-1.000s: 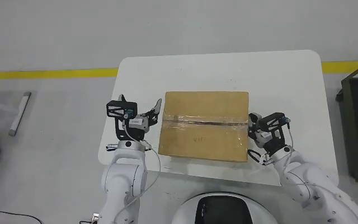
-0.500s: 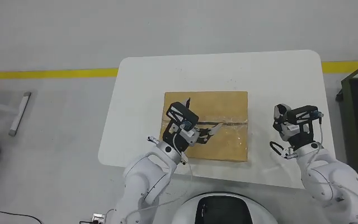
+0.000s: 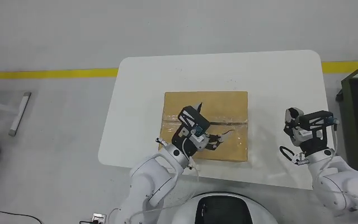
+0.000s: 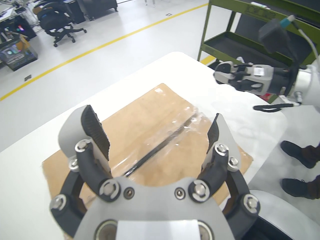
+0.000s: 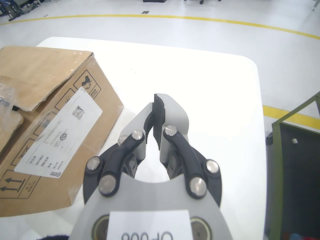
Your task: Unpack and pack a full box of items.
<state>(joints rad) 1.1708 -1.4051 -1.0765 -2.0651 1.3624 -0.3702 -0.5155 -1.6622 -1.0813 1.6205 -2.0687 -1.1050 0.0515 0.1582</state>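
Observation:
A closed brown cardboard box (image 3: pixel 206 106) lies in the middle of the white table (image 3: pixel 268 73), with clear tape along its top seam (image 4: pixel 162 146). My left gripper (image 3: pixel 213 120) hovers open above the box top (image 4: pixel 150 106), one finger on each side of the seam, holding nothing. My right gripper (image 3: pixel 291 116) is shut and empty over bare table near the right edge, apart from the box. From its wrist, that gripper (image 5: pixel 156 101) has the box's side (image 5: pixel 45 76) with a white label (image 5: pixel 57 136) beside it. The left wrist view also shows the right gripper (image 4: pixel 220 74) beyond the box.
A green metal cart (image 4: pixel 250 26) stands just off the table's right edge (image 5: pixel 295 151). Bare table surrounds the box on all sides, widest at the right side. A yellow floor line (image 3: pixel 56 73) runs behind the table.
My left arm swung from the box's left side onto the box top, over the seam. My right arm drew back from the box's right side toward the table's right edge.

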